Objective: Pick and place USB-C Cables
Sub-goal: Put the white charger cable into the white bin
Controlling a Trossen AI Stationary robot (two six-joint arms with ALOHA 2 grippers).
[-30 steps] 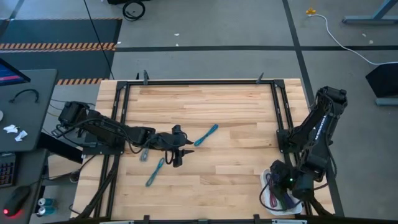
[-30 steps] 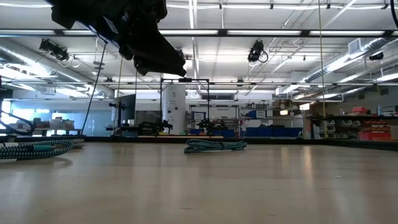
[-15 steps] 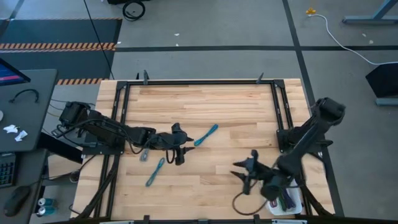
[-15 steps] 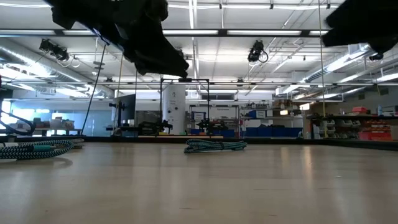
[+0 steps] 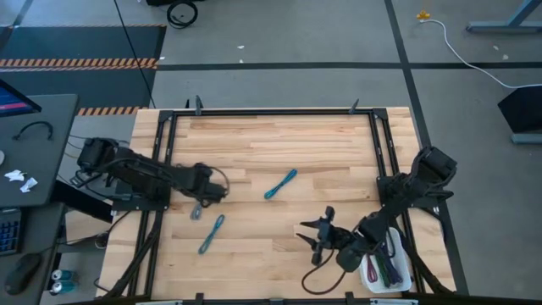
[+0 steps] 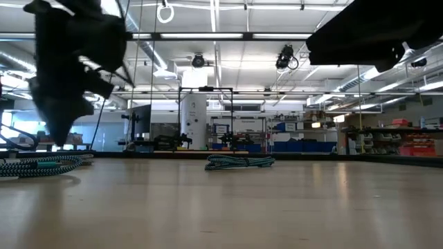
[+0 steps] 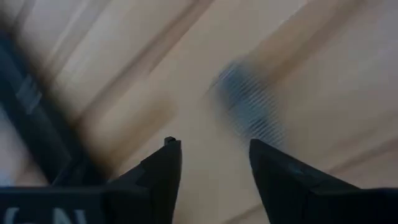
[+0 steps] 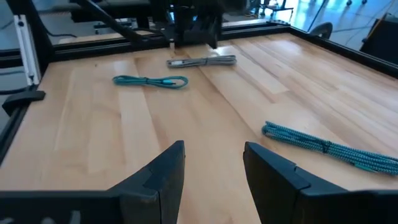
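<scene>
Since one second earlier, the right gripper (image 5: 317,238) has left the white bin (image 5: 373,273) at the table's (image 5: 279,144) front right corner and now reaches toward the table centre, while the left gripper (image 5: 222,191) has drawn back toward the left edge. The right gripper's fingers (image 8: 160,169) are spread with nothing between them, consistent with a return trip after a drop. It stands over bare wood, well apart from every loose cable. The left gripper's fingers (image 7: 163,167) are also parted and empty, hovering just beside the grey cable (image 5: 196,210).

Three cables lie loose on the table. The teal-blue cable (image 5: 280,184) sits near the centre, long axis diagonal, far end toward the right rear. A second teal-blue cable (image 5: 211,234) lies nearer the front left on a similar diagonal. The grey cable lies close to the left edge, on a steeper diagonal. More cables (image 5: 391,264), purple and green, rest in the bin.
</scene>
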